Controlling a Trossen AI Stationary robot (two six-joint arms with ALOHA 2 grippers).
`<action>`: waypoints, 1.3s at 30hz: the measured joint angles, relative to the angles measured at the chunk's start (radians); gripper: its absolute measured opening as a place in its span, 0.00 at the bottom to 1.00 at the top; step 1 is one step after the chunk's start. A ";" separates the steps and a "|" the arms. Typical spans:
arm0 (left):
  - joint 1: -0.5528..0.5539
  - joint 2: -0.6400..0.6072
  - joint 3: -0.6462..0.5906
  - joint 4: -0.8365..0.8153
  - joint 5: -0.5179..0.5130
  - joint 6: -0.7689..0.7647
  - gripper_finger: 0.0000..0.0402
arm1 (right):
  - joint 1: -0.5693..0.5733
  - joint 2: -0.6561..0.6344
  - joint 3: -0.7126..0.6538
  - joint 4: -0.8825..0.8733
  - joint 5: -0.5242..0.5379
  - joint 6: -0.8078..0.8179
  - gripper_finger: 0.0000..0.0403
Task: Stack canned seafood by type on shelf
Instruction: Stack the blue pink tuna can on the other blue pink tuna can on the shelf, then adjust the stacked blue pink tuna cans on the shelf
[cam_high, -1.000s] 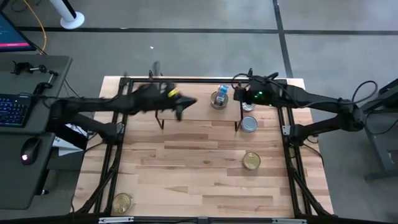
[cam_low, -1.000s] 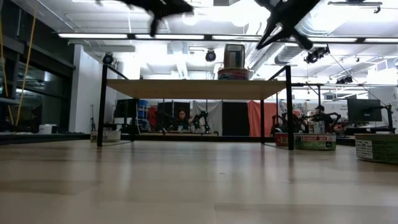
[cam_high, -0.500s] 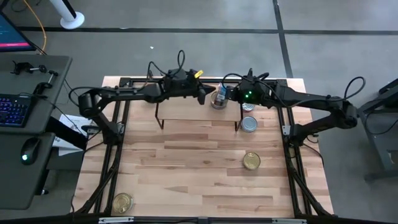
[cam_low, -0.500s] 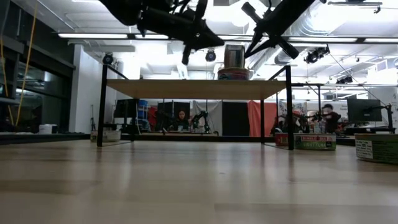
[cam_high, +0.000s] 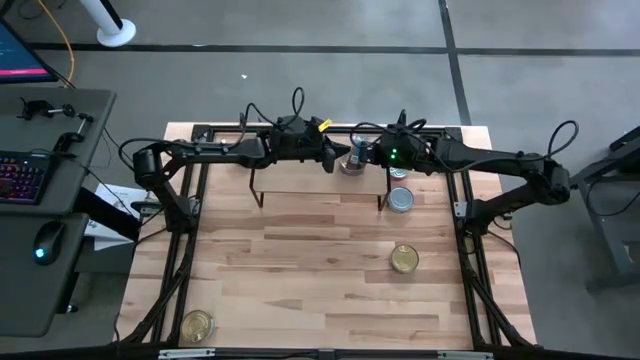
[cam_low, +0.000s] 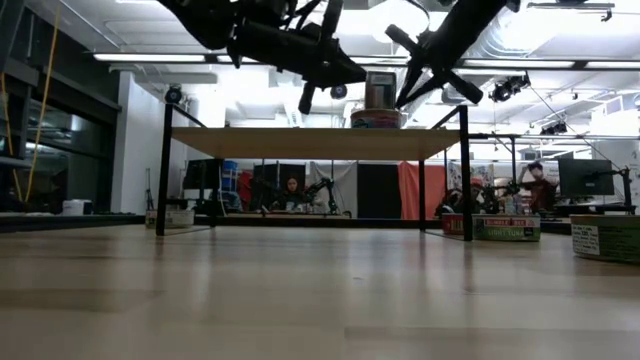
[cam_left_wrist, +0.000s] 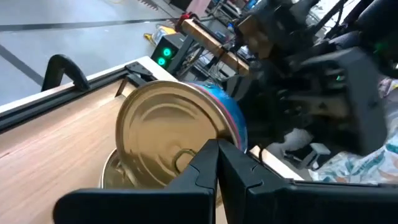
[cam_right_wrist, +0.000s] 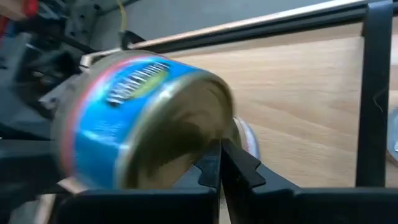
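- On the shelf (cam_high: 300, 172) a small stack of tins (cam_high: 352, 158) stands near its right end; the top tin (cam_left_wrist: 177, 140) is blue-labelled, gold-lidded and looks tilted.
- Left pincer (cam_high: 333, 163) and right pincer (cam_high: 368, 155) flank it, both shut, gripping nothing.
- Left on the bench (cam_high: 300, 270): two silver tins (cam_high: 401, 199) and two gold tins (cam_high: 404, 259), (cam_high: 197, 325).

- High view looks straight down on the whole light wood table (cam_high: 330, 270).
- Low view sits at tabletop height, facing the room.
- Both wrist views sit close to one blue-labelled, gold-topped round tin (cam_left_wrist: 177, 140), from opposite sides.
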 joint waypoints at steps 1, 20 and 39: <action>0.000 -0.002 0.000 0.000 0.000 0.000 0.00 | 0.000 0.006 0.000 0.001 0.008 0.000 0.00; -0.002 -0.006 0.000 0.109 0.052 -0.053 0.00 | -0.001 0.017 0.000 0.118 -0.004 0.030 0.00; 0.027 -0.090 -0.001 0.092 0.166 0.039 0.00 | -0.061 -0.080 0.068 -0.036 0.083 -0.099 0.00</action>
